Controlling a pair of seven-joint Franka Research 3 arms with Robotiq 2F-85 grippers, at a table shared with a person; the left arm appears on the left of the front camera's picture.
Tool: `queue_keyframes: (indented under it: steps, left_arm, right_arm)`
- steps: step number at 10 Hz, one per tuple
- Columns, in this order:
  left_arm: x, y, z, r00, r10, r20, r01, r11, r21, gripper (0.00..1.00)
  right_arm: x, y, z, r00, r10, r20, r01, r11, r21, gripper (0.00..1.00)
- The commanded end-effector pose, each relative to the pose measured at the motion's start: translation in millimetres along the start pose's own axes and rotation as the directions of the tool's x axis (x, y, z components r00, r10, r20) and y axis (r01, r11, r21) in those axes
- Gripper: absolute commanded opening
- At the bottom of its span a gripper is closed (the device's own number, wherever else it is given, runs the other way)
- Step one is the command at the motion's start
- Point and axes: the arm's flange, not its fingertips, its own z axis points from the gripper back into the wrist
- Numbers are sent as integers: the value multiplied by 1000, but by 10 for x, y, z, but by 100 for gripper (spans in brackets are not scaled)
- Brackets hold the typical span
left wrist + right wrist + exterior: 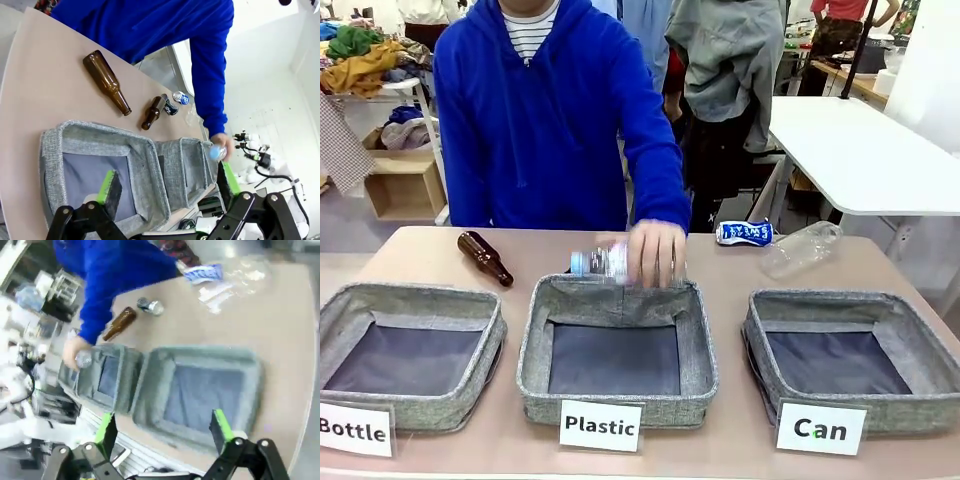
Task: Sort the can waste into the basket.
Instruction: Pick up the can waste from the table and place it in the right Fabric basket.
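Observation:
The blue and white can [744, 233] lies on its side at the table's far edge, right of the person's hand. It also lies beyond the bins in both wrist views [181, 97] [202, 273]. A dark dented can [170, 106] [150, 306] lies near a brown bottle. The grey bin marked "Can" [756, 335] sits at front right with nothing in it. My right gripper [164, 431] moves open, short of that bin [155, 365]. My left gripper [169, 184] is open short of the "Bottle" bin [100, 132].
The person's hand [655, 250] holds a clear plastic bottle [595, 262] over the back rim of the "Plastic" bin [535, 345]. A brown bottle [485, 257] lies at back left, a second one [151, 112] nearer the cans. Another clear bottle [800, 248] lies right of the blue can.

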Motion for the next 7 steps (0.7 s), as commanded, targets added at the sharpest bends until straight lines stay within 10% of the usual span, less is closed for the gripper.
queue_keyframes:
  steps: [1, 7]
  left_arm:
    - [4, 15, -2, 1000, -23, 16, 24, 1000, -21, 100]
    - [4, 15, -2, 1000, -23, 16, 24, 1000, -21, 100]
  right_arm:
    - [-438, -785, 145, 972, -221, 78, 215, 973, 82, 100]
    - [-397, -986, -85, 968, -247, 48, 238, 961, 139, 100]
